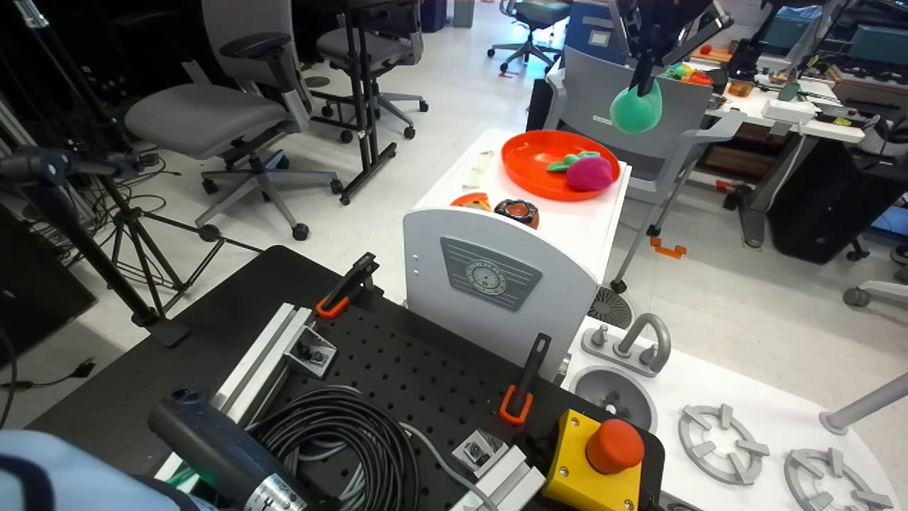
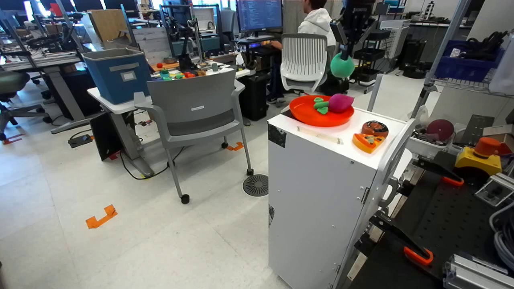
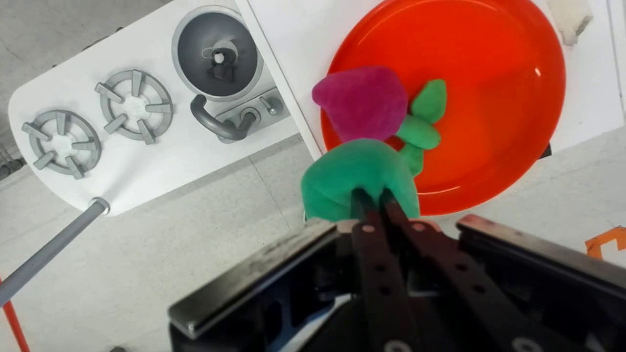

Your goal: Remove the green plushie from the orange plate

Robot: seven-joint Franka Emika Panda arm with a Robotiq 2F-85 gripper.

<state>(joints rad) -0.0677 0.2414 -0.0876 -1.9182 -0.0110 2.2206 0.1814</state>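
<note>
Pinched in the tips of my gripper (image 3: 373, 196) is the green plushie (image 3: 349, 171), its soft fabric dented around the fingers. In both exterior views the green plushie (image 1: 633, 112) (image 2: 342, 66) hangs in the air, higher than the orange plate (image 1: 528, 160) (image 2: 304, 111) and off to its side. The orange plate (image 3: 499, 102) rests on a white cabinet top. The wrist view has the plushie overlapping the plate's edge, partly covering its rim. Part of the plushie's near side is hidden by the fingers.
A magenta toy with green leaves (image 3: 367, 105) lies in the plate. Beside the plate are an orange wedge-shaped toy (image 2: 367, 141) and a round brown toy (image 2: 375, 128). A grey chair (image 1: 603, 106) stands behind the cabinet. A toy sink with a faucet (image 1: 642, 341) adjoins it.
</note>
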